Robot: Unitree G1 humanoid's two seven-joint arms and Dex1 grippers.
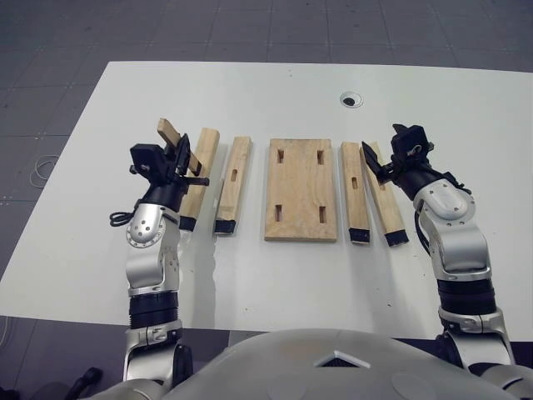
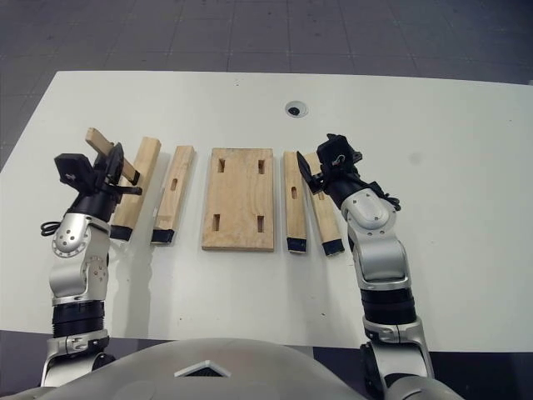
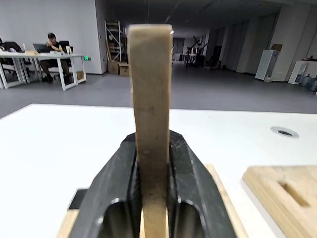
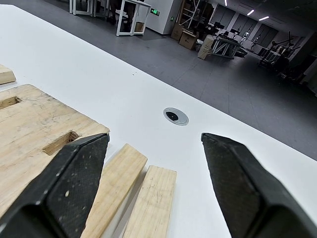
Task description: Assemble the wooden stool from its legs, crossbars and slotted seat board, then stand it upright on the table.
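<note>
My left gripper (image 1: 185, 157) is shut on a short wooden crossbar (image 1: 169, 131), held tilted a little above the leftmost leg (image 1: 202, 175). In the left wrist view the crossbar (image 3: 150, 99) stands up between the black fingers (image 3: 116, 198). A second slotted leg (image 1: 233, 183) lies beside it. The slotted seat board (image 1: 301, 189) lies flat at the table's middle. Two more legs (image 1: 355, 192) (image 1: 385, 196) lie to its right. My right gripper (image 1: 390, 154) hovers open over their far ends, with nothing between its fingers (image 4: 64, 193).
A round cable hole (image 1: 351, 100) sits in the white table (image 1: 466, 100) behind the seat board. All legs have black end caps toward me. Bare table lies at the far side and along the front edge.
</note>
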